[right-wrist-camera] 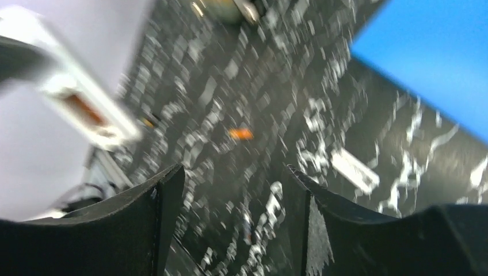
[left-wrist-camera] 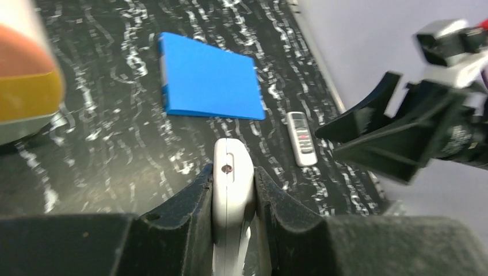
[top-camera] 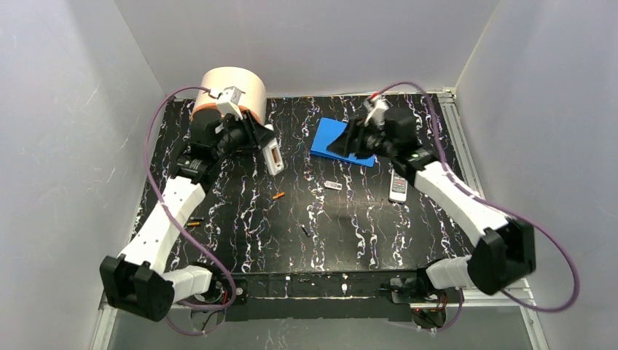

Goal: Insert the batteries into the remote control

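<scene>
Over back-left of the table (top-camera: 379,233), left gripper (left-wrist-camera: 232,175) clamps the white remote (top-camera: 274,157) by its edges, right gripper (right-wrist-camera: 233,175) gapes empty & orange battery (top-camera: 278,195) lies loose below, so risk = remote pivoting in grip when a cell's pushed in.

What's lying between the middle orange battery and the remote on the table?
A small white piece, roughly midway between that battery and remote, in the top view.

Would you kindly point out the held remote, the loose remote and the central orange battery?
held remote (left-wrist-camera: 232,172): left wrist view, its white edge.
loose remote (top-camera: 399,188): top view, its middle.
central orange battery (top-camera: 278,195): top view, its middle.
</scene>
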{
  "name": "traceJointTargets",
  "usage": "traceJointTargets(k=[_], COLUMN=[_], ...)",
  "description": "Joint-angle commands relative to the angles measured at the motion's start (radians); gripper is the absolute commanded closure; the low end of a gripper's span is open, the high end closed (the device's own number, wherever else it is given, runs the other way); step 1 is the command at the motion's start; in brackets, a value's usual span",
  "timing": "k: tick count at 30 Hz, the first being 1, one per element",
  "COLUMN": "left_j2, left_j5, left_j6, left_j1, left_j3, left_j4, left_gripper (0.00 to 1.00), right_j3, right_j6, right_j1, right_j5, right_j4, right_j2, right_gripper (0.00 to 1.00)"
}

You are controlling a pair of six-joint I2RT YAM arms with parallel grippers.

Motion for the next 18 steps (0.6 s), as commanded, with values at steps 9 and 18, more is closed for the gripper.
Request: traceJointTargets(k=[9, 18], left_j2=[-0.259, -0.299], left_j5=[-0.375, -0.431], left_j6=[0.085, 0.091], left_j1=[0.001, 0.002], left_j3=[-0.120, -0.120], left_j4=[-0.187, -0.205], left_gripper=[1.00, 1.00], right_j3=[0.108, 0.188], right_j6=[-0.245, -0.309], right_j1=[0.491, 0.573], right_j5=[0.482, 0.478], right_j4=[-0.386, -0.449], right_j2=[0.419, 0.539], right_gripper=[0.33, 0.39])
